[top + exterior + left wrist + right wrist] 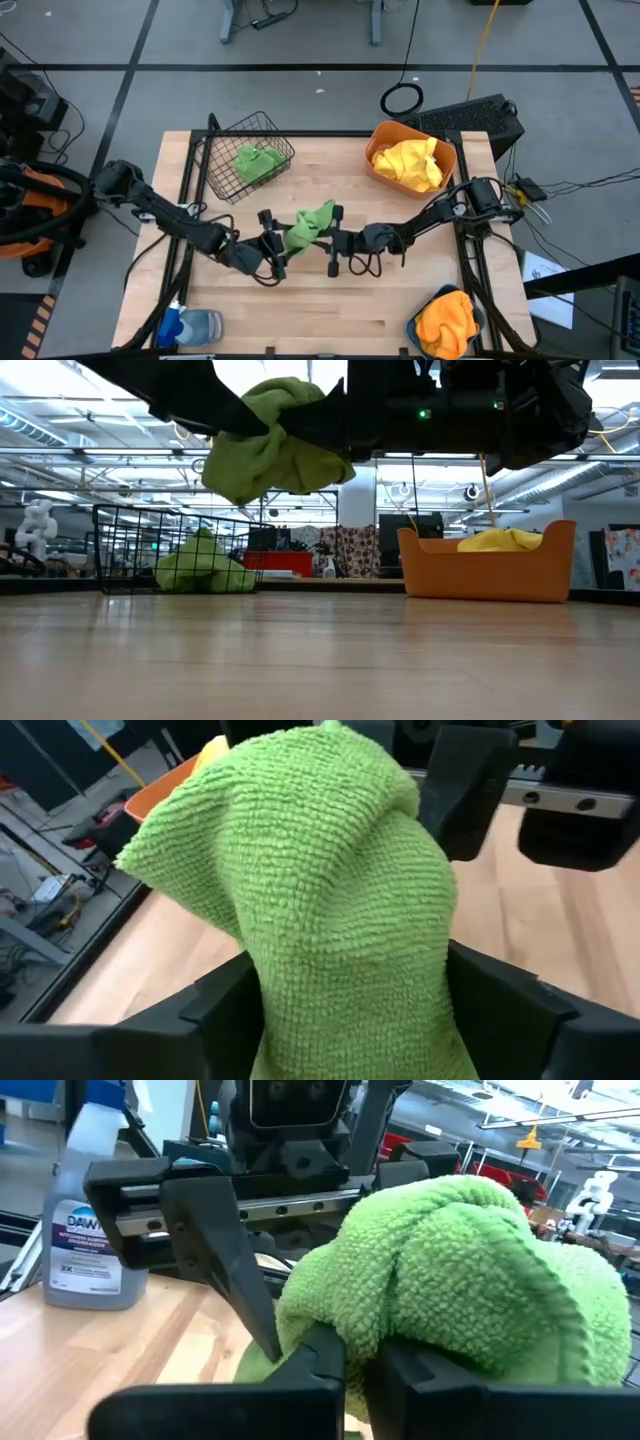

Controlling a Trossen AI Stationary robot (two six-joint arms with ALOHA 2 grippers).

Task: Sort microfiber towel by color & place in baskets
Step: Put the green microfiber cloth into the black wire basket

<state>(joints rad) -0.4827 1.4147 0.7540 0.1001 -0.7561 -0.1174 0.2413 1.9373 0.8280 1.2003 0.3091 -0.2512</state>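
— So, where is the bright green terry cloth (311,222)?
— Mid-table, lifted off the wood, between both arms. The right gripper (338,243) pinches it with fingers closed; the left gripper (275,243) stands wide around it.
— And the others?
— One green in the far-left black wire basket (222,160), yellow ones in the far-right orange plastic bin (386,136).

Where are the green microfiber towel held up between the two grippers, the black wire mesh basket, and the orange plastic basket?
Green microfiber towel (311,224): high view, middle of the bunched cloth.
Black wire mesh basket (222,143): high view, its rear mesh wall.
Orange plastic basket (480,574): low view, its front wall.
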